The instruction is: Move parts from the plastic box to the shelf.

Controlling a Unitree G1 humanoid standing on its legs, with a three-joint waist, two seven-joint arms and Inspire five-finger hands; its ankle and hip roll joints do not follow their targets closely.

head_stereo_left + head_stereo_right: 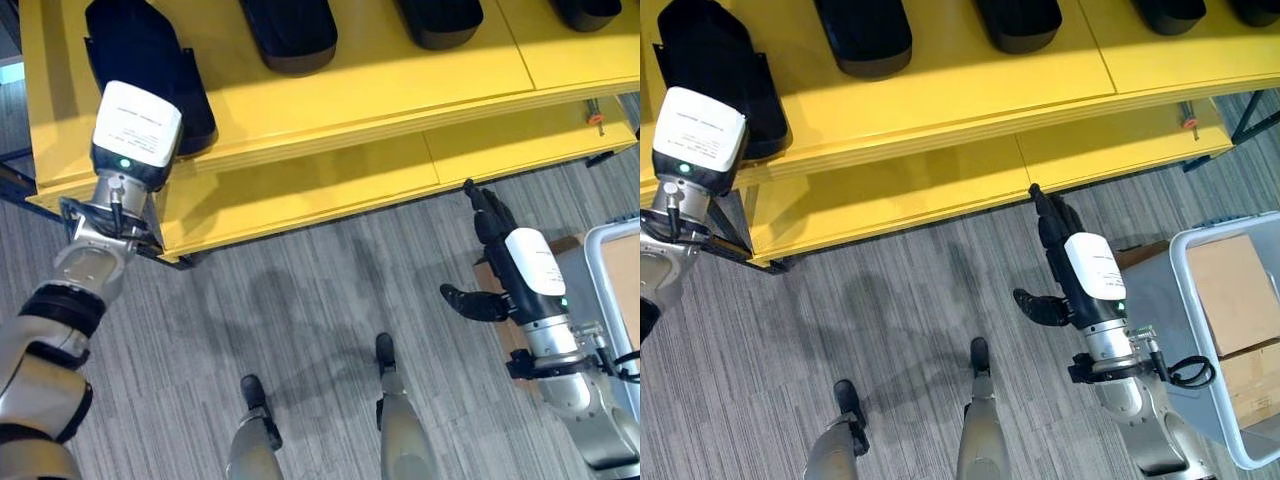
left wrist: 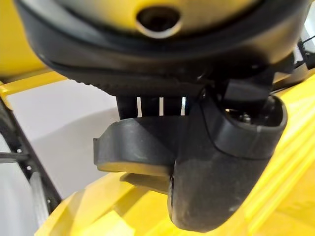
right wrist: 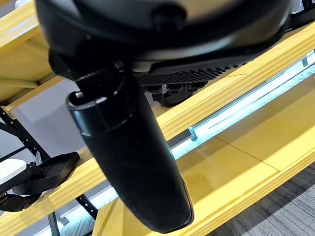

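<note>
Black part (image 1: 140, 70) on yellow shelf (image 1: 380, 95) | left hand (image 2: 147, 147) holds it | right hand (image 1: 490, 255) wide, empty | part near edge, could slip off

Right hand (image 1: 1072, 262) hangs open-fingered between shelf (image 1: 940, 120) and plastic box (image 1: 1185, 290).

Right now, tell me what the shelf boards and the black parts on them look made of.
Shelf: seemingly painted sheet metal, glossy yellow, layered edges visible. Black parts: probably moulded plastic, matte to semi-gloss, smooth rounded shells. The left hand rests at one part.
</note>
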